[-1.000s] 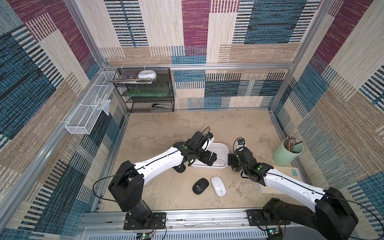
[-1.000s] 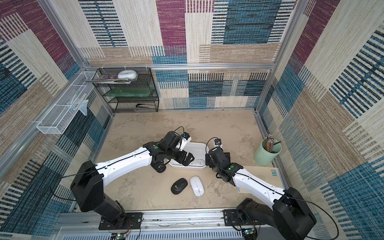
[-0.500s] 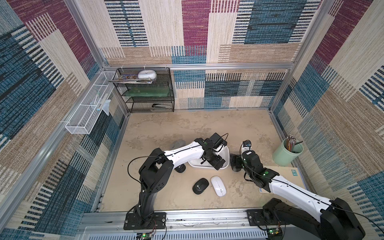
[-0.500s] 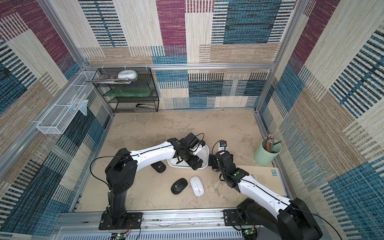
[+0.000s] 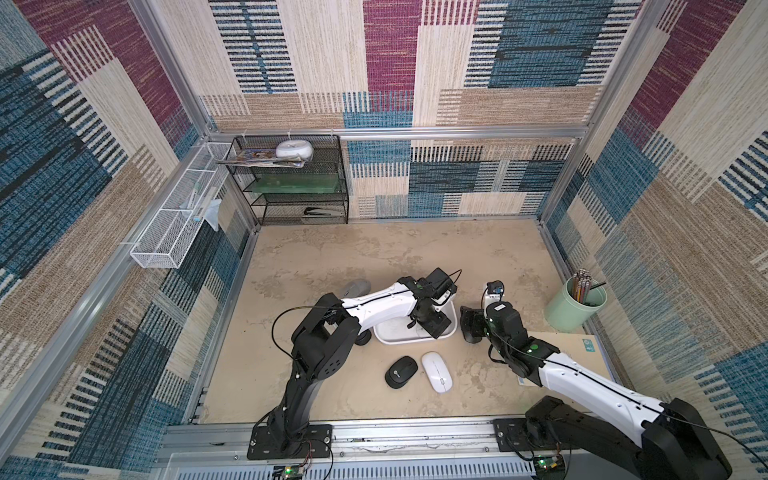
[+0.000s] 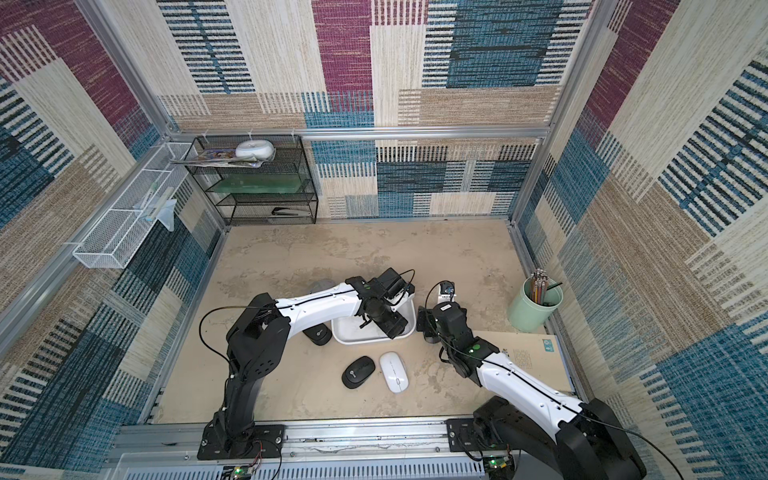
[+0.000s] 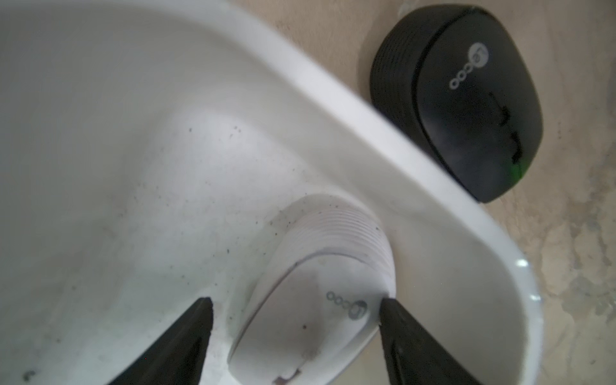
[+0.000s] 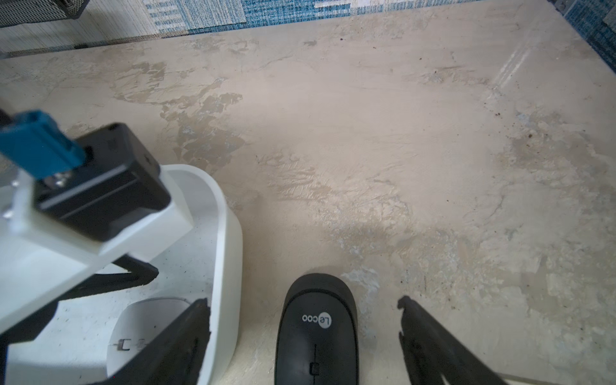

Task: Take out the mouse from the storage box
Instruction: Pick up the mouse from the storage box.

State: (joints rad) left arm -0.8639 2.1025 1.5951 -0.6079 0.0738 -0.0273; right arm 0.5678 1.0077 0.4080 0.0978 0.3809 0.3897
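Observation:
The storage box [image 5: 399, 341] is a shallow white tub in the middle of the table, seen in both top views [image 6: 361, 341]. A white mouse [image 7: 320, 306] lies in a corner of it. My left gripper [image 7: 296, 303] reaches down into the box and straddles that mouse, open: one finger touches its side, the other stands a little off. My right gripper [image 8: 303, 301] hangs open beside the box rim [image 8: 230, 233], low over a black mouse [image 8: 316, 333] on the table. The top views show the left gripper [image 5: 434, 326] and the right gripper [image 5: 469, 328] close together.
In front of the box lie a black mouse [image 5: 401, 372] and a white mouse [image 5: 436, 371]. Another black mouse [image 5: 362, 337] sits at its left, a grey one [image 5: 357, 287] behind the left arm. A green pencil cup [image 5: 575, 305] and a cardboard sheet [image 5: 582, 345] are at the right.
The left arm has lowered its gripper into the box to the white mouse, and its jaws have narrowed around it. The right gripper has hardly moved.

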